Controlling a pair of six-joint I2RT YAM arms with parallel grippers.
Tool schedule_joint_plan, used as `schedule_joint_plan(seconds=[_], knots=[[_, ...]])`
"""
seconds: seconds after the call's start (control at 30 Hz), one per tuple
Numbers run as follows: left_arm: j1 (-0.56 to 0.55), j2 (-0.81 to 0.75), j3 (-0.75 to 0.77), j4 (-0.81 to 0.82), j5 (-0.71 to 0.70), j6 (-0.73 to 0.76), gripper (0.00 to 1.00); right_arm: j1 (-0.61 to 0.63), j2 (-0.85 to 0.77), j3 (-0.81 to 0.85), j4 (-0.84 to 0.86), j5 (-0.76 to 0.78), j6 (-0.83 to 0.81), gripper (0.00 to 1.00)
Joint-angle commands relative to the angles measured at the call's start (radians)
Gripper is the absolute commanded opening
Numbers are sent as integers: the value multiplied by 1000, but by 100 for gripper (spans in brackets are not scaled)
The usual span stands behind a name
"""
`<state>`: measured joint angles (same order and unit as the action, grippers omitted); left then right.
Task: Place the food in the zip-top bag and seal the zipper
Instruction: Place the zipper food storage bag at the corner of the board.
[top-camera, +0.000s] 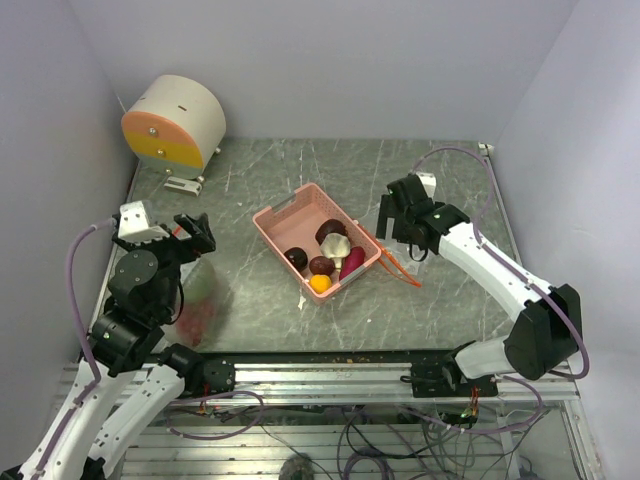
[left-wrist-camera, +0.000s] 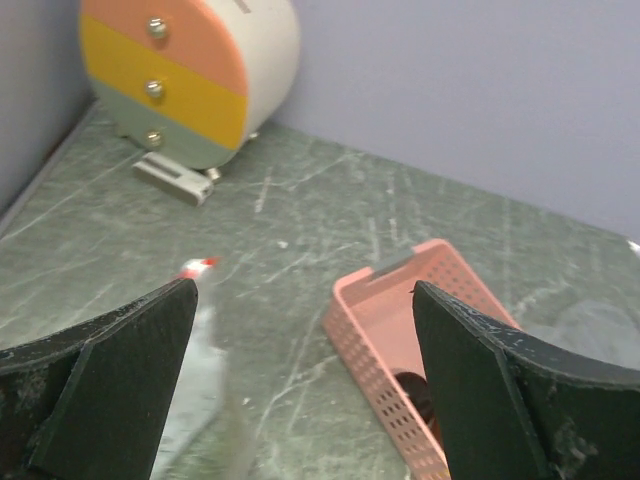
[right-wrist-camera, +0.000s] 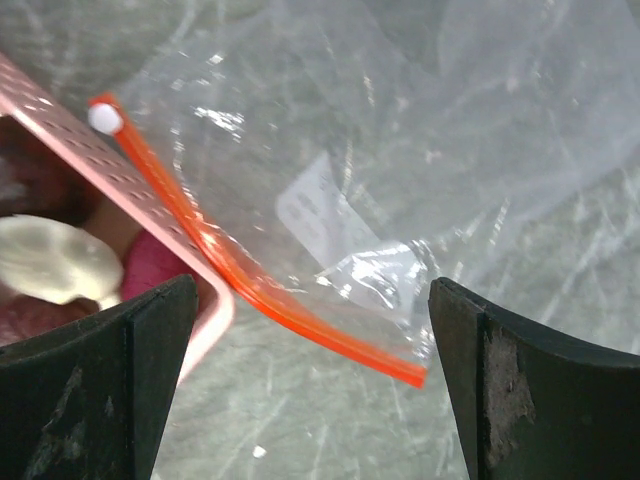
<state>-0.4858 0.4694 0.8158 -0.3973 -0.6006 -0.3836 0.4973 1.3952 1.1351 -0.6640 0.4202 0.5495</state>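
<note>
The pink basket (top-camera: 275, 222) in the middle of the table holds the food: large dark round pieces, a whitish bulb (top-camera: 336, 246), a magenta piece (top-camera: 352, 262) and a small orange fruit (top-camera: 320, 283). A clear zip-top bag (right-wrist-camera: 450, 130) lies against the basket's right corner. Its orange-red zipper (right-wrist-camera: 260, 290) (top-camera: 402, 270) runs below my right gripper's (right-wrist-camera: 311, 283) (top-camera: 395, 225) open fingers, and nothing is gripped. My left gripper (left-wrist-camera: 303, 290) (top-camera: 195, 232) hangs open over the left of the table. Below it lies more crinkly clear plastic (top-camera: 200, 300) with a green piece and something red inside.
A round white drawer unit (top-camera: 175, 122) with orange, yellow and green fronts stands at the back left corner. The pink basket (left-wrist-camera: 380, 320) sits to the right of my left fingers. In the left wrist view a blurred whitish strip with a red tip (left-wrist-camera: 197, 265) shows beside my left finger.
</note>
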Motion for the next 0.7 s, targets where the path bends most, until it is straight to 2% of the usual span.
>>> schedule_joint_plan(seconds=[0.0, 0.17, 0.37, 0.67], knots=[[4, 21, 34, 81, 208, 16, 100, 1, -12, -17, -145, 88, 51, 100], [4, 45, 13, 93, 287, 34, 100, 1, -49, -81, -132, 64, 62, 100], [4, 25, -1, 102, 308, 50, 100, 1, -54, -126, -113, -31, 27, 96], [4, 8, -5, 102, 317, 50, 100, 1, -29, -190, -76, -29, 5, 91]])
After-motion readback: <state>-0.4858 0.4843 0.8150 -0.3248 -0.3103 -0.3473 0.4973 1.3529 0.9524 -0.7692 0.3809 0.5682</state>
